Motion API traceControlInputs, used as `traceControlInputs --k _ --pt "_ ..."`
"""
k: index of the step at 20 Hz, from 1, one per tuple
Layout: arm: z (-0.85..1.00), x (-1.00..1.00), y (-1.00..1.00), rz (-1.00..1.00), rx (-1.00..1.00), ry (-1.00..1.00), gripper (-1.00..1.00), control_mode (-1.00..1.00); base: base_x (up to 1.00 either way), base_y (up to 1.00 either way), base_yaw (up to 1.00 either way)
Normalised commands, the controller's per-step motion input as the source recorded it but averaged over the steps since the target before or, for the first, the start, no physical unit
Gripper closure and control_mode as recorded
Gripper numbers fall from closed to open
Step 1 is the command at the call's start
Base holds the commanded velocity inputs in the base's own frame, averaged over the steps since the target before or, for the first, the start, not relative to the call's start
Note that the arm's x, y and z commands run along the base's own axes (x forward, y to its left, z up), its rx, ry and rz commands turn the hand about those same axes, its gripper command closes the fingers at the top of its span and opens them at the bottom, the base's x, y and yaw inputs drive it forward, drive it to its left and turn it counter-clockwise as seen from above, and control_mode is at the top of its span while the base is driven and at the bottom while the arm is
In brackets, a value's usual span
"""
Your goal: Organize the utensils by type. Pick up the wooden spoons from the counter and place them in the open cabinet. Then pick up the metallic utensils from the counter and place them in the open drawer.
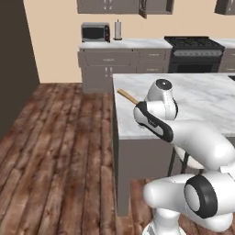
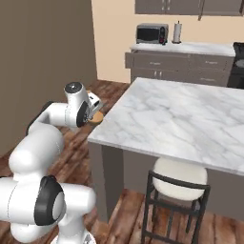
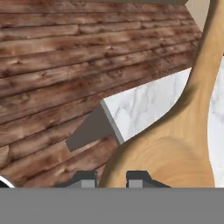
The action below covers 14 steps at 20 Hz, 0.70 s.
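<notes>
The wooden spoon (image 3: 175,140) lies between my gripper's (image 3: 111,180) fingertips, its tan bowl close to the camera and its handle running up the right side. In the left base view the spoon's handle (image 1: 126,96) sticks out up-left from the gripper (image 1: 139,109), over the far left corner of the marble counter (image 1: 202,98). From the right, the gripper (image 2: 94,110) holds the spoon (image 2: 97,117) just off the counter's (image 2: 181,114) left edge, over the wood floor. The metallic utensils are out of view.
Against the back wall stands a second marble counter with a toaster oven (image 1: 95,32) and a paper-towel roll (image 1: 118,30). Its wide top drawer (image 1: 108,58) looks pulled out. Wall cabinets (image 1: 110,5) hang above, one door ajar (image 1: 143,8). A stool (image 2: 178,183) stands under the island.
</notes>
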Motion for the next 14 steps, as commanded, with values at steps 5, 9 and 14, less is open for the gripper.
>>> traceControlInputs --k 5,9,14 --pt "0.0 0.0 0.0 0.0 0.0 0.0 1.0 1.0 0.3 1.0 0.0" --pt "0.0 0.0 0.0 0.0 0.0 0.0 1.0 1.0 0.58 0.96 -0.03" --pt "0.0 0.0 0.0 0.0 0.0 0.0 1.0 1.0 0.8 0.74 -0.16"
